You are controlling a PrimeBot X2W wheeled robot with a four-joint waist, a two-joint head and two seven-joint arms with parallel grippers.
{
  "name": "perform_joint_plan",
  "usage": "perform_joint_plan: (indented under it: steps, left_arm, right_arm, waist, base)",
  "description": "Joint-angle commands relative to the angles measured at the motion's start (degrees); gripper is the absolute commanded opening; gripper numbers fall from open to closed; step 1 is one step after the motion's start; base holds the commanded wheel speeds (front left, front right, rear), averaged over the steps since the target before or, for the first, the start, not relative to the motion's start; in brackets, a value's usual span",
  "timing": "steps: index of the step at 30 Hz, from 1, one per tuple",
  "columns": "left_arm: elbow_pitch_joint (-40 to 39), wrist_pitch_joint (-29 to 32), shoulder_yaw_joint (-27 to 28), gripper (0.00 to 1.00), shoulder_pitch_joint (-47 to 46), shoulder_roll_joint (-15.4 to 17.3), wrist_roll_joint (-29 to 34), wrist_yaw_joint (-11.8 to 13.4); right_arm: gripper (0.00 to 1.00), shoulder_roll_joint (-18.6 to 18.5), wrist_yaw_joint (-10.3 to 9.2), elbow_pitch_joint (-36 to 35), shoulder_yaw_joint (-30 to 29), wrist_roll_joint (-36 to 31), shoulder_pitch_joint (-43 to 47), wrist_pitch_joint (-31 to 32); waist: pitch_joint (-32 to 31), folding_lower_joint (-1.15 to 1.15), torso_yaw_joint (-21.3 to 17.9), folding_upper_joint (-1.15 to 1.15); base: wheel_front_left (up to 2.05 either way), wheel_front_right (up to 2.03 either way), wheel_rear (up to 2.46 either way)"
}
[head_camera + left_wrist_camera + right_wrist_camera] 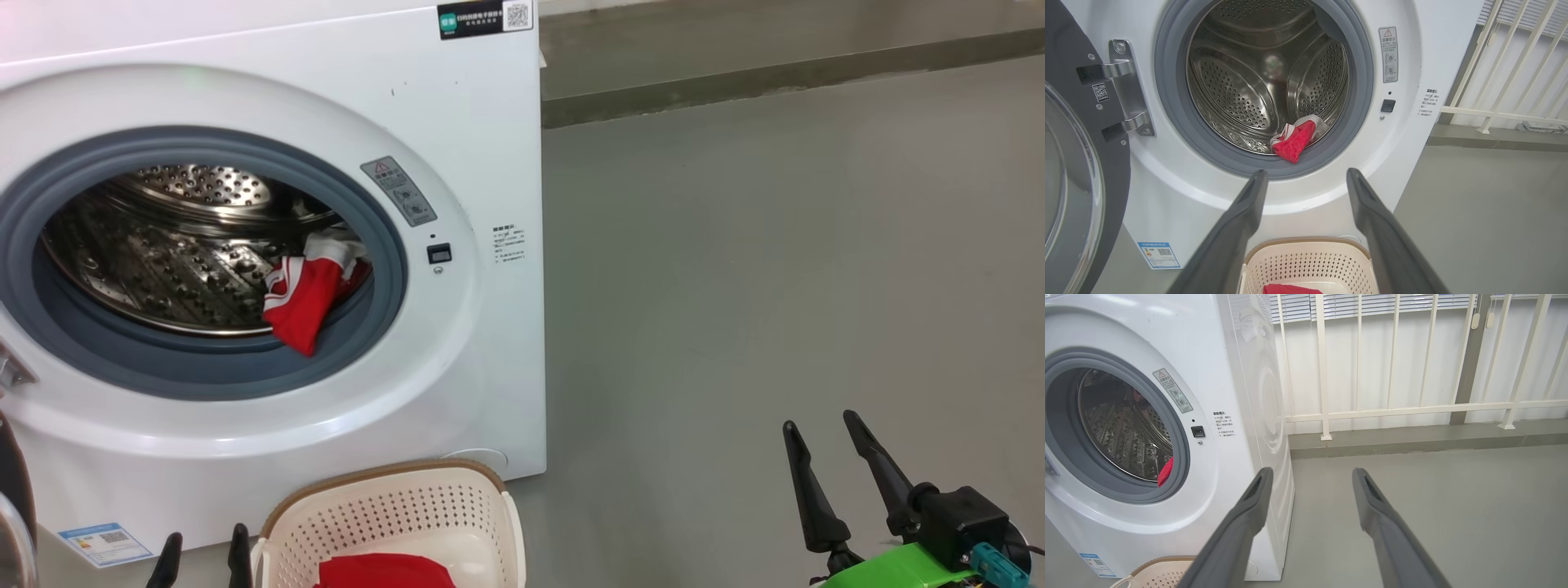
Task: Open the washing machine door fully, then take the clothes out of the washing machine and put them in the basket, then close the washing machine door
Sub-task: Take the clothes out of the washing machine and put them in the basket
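Observation:
The white washing machine (pixel 490 163) stands with its door (pixel 1069 196) swung wide to the left, glass bowl facing out. A red and white garment (pixel 306 298) hangs over the grey ring at the drum's lower right, seen too as clothes (pixel 1294 141) and as a red scrap (pixel 1165 471). The cream basket (pixel 392 498) sits on the floor below the opening with a red garment (pixel 384 572) inside. My left gripper (pixel 1306 179) hovers open and empty above the basket (pixel 1306 261), pointing at the drum. My right gripper (pixel 820 429) is open and empty over the floor, right of the machine.
Grey floor (pixel 775 286) stretches to the right of the machine, ending at a raised kerb (pixel 1412 443) with a white railing (pixel 1392 408). The door hinge (pixel 1122 85) juts out left of the opening.

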Motion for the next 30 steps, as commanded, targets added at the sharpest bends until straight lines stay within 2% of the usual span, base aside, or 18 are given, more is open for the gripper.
perform_joint_plan:
  steps: [1, 22, 27, 30]
  left_arm:
    - [-1.81, -0.7, 1.98, 1.0, -1.19, 0.51, 0.54, -0.17]
    - [-1.74, -0.7, 1.64, 1.0, -2.04, 0.48, 1.06, -0.11]
    - [-0.82, -0.7, 1.33, 1.0, -3.26, 0.48, 0.41, 1.97]
    - [0.65, -0.7, 0.33, 1.0, -4.51, 0.48, -0.3, 2.36]
  right_arm:
    - [1.0, -0.81, 0.28, -1.47, 1.02, -0.12, -0.58, -0.37]
    - [1.0, -1.65, 0.28, -1.4, 0.93, -0.31, 0.14, -0.37]
    - [1.0, -1.5, 0.28, -1.13, 1.06, -0.24, 0.14, -0.37]
    - [1.0, -1.29, 0.28, -0.99, 1.11, 0.07, -0.04, -0.37]
  waist:
    - [-0.04, 0.0, 0.09, 0.0]
    - [-0.11, 0.0, 1.37, 0.0]
    - [0.33, 0.0, 1.83, 0.0]
    - [0.57, 0.0, 1.98, 0.0]
  base:
    - [0.0, 0.0, 0.0]
    - [0.0, 0.0, 0.0]
    - [0.0, 0.0, 0.0]
    - [0.0, 0.0, 0.0]
